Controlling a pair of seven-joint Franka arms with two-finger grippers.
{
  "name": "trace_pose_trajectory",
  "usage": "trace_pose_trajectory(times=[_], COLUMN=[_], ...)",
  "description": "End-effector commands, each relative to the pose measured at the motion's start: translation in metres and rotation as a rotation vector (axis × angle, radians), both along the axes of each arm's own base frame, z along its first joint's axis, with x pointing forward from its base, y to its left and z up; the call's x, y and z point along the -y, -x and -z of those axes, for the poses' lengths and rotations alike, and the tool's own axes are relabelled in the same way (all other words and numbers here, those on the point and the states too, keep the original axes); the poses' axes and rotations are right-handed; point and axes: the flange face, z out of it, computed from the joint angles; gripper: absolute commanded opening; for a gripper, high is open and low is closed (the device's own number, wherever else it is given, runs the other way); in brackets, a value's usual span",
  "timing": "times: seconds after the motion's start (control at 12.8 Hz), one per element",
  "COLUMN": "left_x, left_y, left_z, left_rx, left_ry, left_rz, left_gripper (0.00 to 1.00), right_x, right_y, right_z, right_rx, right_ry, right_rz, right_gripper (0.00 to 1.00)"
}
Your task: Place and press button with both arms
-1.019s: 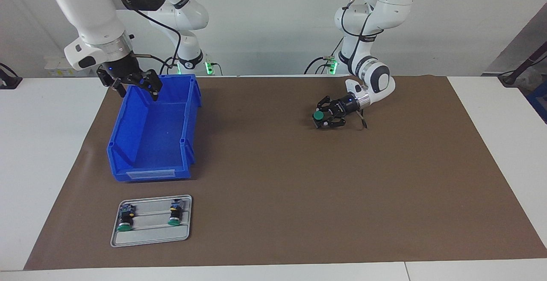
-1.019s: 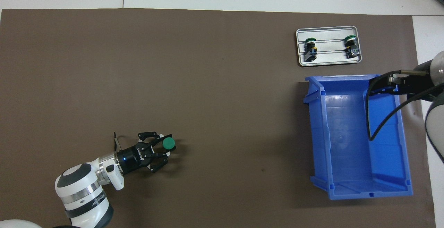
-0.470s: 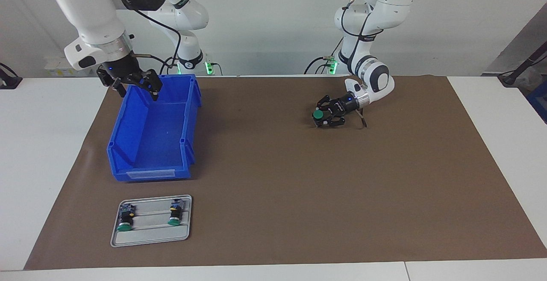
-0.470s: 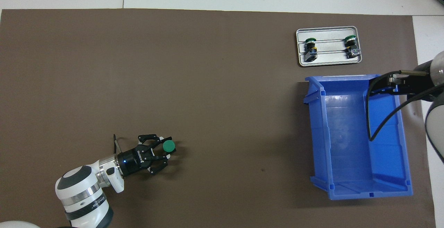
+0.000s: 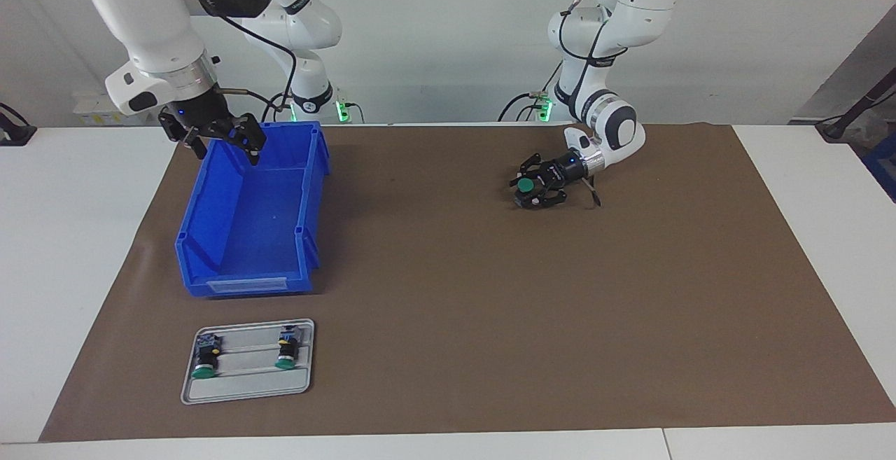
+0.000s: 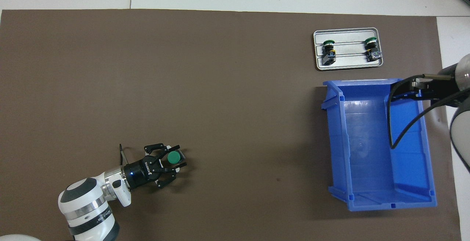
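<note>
One button (image 5: 523, 184) now stands green cap up on the brown mat (image 5: 448, 306) between my left end effector (image 5: 526, 191) fingers, which are spreading off it, so placing looks done and pressing remains.

Bin (image 5: 248, 222) sat toward right arm's end; tray (image 5: 246, 391) farther from robots, two buttons (image 5: 205, 359) on it.

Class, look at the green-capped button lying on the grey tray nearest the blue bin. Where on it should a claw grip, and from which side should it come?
Grip the black body of the button, just below its green cap, coming straight down from above. It lies on its side on the tray, cap pointing away from the robots, so the claw's fingers can close across the round body. The bin blocks a low approach.
</note>
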Motion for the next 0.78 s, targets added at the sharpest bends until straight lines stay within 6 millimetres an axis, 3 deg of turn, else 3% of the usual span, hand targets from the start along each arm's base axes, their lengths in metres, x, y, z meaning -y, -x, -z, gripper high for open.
trace_pose_trajectory(times=[0.0,0.08,0.24,0.71], left_x=[-0.0068,-0.0066,-0.0097,-0.0121], left_y=[0.0079,0.0076,0.0058,0.0036], left_z=[-0.0036,-0.0042,-0.0051,-0.0049], left_rx=[0.036,0.037,0.039,0.037], left_ry=[-0.005,0.001,0.001,-0.006], left_rz=[-0.016,-0.016,-0.026,-0.033], left_gripper=[0.66,0.72,0.97,0.99], right_x=[0.0012,0.0012,0.0003,0.0012], right_y=[0.0071,0.0071,0.0071,0.0071], right_z=[-0.0009,-0.0009,-0.0009,-0.0010], right_rx=[0.005,0.005,0.005,0.005], right_ry=[-0.017,-0.017,-0.017,-0.017], right_rz=[-0.019,-0.019,-0.020,-0.019], right_gripper=[1.00,1.00,1.00,1.00])
